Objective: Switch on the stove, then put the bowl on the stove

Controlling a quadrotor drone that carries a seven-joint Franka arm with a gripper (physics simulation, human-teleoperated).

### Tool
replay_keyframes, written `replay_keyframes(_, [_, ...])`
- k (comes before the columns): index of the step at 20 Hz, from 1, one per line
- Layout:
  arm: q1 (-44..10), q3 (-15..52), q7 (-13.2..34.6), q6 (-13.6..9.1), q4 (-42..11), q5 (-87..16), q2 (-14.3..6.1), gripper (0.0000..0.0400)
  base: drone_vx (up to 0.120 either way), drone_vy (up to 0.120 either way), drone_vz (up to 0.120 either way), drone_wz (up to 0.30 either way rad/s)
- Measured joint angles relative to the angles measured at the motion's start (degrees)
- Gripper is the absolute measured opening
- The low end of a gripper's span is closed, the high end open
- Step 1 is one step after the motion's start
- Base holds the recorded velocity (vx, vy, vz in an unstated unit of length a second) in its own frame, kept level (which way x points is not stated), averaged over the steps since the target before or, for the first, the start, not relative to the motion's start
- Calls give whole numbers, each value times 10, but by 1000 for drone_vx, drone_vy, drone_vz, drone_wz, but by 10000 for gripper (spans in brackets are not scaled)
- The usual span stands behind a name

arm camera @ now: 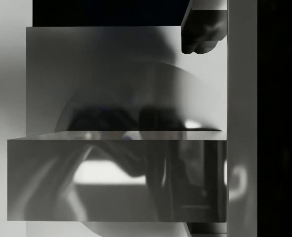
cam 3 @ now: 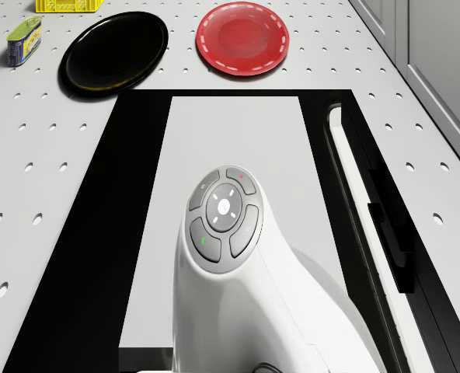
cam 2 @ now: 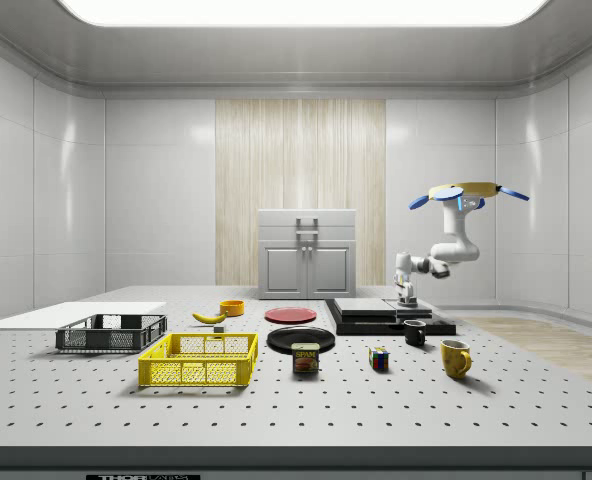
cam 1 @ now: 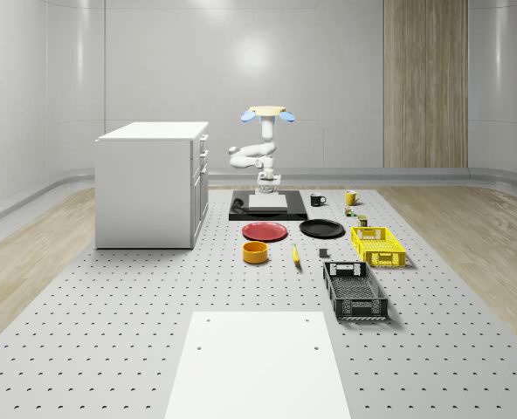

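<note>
The stove (cam 1: 268,208) is a black base with a shiny grey plate (cam 3: 214,148), standing on the table behind the plates. A black raised piece (cam 3: 387,227) sits on a pale strip along one edge of the stove. The orange bowl (cam 1: 255,252) (cam 2: 232,307) rests on the table in front of the red plate, far from the arm. The drone (cam 1: 265,113) (cam 2: 465,192) hovers over the stove's far side. Its white arm (cam 3: 224,221) bends down to the stove. My gripper (arm camera: 205,128) hangs just above the plate near that edge, open, nothing between its fingertips (arm camera: 202,29).
A red plate (cam 1: 265,230) and a black plate (cam 1: 321,229) lie before the stove. A black mug (cam 1: 317,199), a yellow mug (cam 1: 351,197), a can (cam 3: 24,40), a yellow crate (cam 1: 377,245) and a black crate (cam 1: 355,291) stand on the whole-scene view's right. A white cabinet (cam 1: 151,183) stands left.
</note>
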Motion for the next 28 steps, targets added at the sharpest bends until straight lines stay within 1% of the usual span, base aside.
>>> replay_keyframes(5, [-11, 0, 4, 1, 1, 0, -1, 400, 0, 0, 0, 0])
replay_keyframes(6, [-5, -1, -25, 2, 4, -1, 1, 400, 0, 0, 0, 0])
replay_keyframes(7, [-3, -3, -26, -2, 4, -4, 7, 400, 0, 0, 0, 0])
replay_keyframes(10, [-19, -3, 2, -5, 2, -4, 9, 400, 0, 0, 0, 0])
replay_keyframes(13, [-30, -2, 19, -6, 2, -4, 8, 400, 0, 0, 0, 0])
replay_keyframes(22, [-56, 1, 51, -3, 3, -1, 5, 400, 0, 0, 0, 0])
replay_keyframes(28, [-67, 2, 62, 0, 4, 1, 1, 400, 0, 0, 0, 0])
